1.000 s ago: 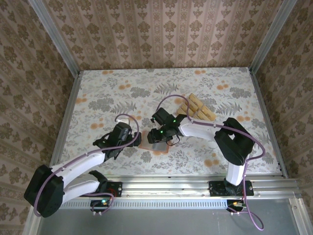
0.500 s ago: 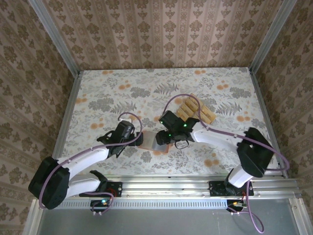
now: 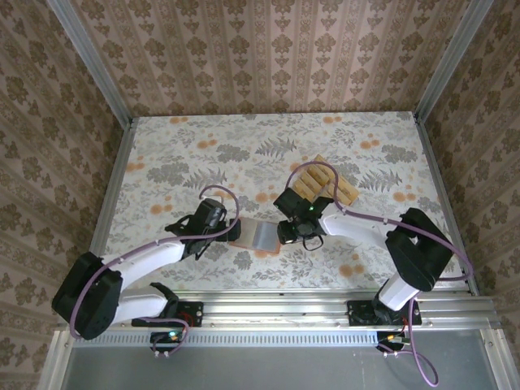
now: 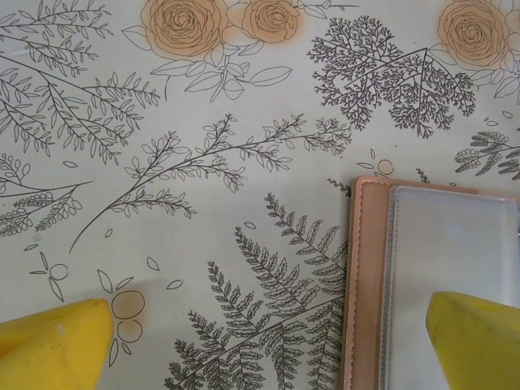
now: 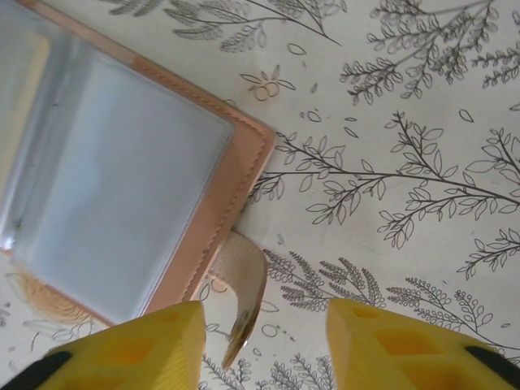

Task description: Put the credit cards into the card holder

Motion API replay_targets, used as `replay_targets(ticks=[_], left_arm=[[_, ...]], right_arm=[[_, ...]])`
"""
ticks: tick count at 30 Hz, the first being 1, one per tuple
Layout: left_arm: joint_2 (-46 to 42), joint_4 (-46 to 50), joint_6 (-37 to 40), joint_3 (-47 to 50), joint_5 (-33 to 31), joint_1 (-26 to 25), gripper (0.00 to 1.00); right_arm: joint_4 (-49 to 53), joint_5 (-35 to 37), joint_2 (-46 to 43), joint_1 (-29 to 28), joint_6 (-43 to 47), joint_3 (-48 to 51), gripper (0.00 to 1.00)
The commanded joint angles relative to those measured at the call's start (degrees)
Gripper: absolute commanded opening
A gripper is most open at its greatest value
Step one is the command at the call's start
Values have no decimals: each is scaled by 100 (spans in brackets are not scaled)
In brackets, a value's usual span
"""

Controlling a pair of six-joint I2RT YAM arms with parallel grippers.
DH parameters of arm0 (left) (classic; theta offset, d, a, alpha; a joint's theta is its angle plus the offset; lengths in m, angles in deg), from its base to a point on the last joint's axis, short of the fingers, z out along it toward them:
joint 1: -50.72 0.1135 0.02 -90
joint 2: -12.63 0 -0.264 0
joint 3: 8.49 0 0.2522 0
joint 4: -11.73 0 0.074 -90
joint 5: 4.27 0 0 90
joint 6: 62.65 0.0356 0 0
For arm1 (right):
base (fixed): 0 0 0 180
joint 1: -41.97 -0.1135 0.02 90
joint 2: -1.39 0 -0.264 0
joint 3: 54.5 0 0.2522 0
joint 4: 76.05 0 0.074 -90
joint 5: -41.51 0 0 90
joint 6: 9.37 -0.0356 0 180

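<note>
Card holder (image 3: 264,236), opened flat on the counter (image 3: 187,146), lies between left pincer (image 4: 268,341) and right pincer (image 5: 264,329), both spread and empty. Credit cards (image 3: 325,183) lie beyond the right arm, which is the nearer.

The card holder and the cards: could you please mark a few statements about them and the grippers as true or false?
1. The card holder lies open on the table. True.
2. The credit cards lie to the left of the card holder. False: they lie beyond it, to the right.
3. The left gripper is shut. False: its fingers stand wide apart.
4. The holder's clasp tab lies between the open fingers of the right gripper. True.
</note>
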Motion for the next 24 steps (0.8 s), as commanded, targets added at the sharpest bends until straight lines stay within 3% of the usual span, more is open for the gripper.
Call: replay_targets(ticks=[1,6,10,20,21,24], left_arm=[[103,-105,-15,-181,64,-49,100],[243,-149,3,-259,41,-131,100],[380,-177,38,-351,8,-214,100],[622,-237,73,-520,-24,-356,100],[633,-242,73,-524,-25,-365,100],[664,-238,80,-550,-20,-378,100]], right_arm=[[-161,3,150,89,3,9,36],[-258,-139,206,229,11,-22,10],[-277,-174,199,321,5,-64,1],[-261,-145,66,658,-27,-49,0],[-271,-166,69,670,-27,-45,1],[-243,-245,28,672,-12,-91,20]])
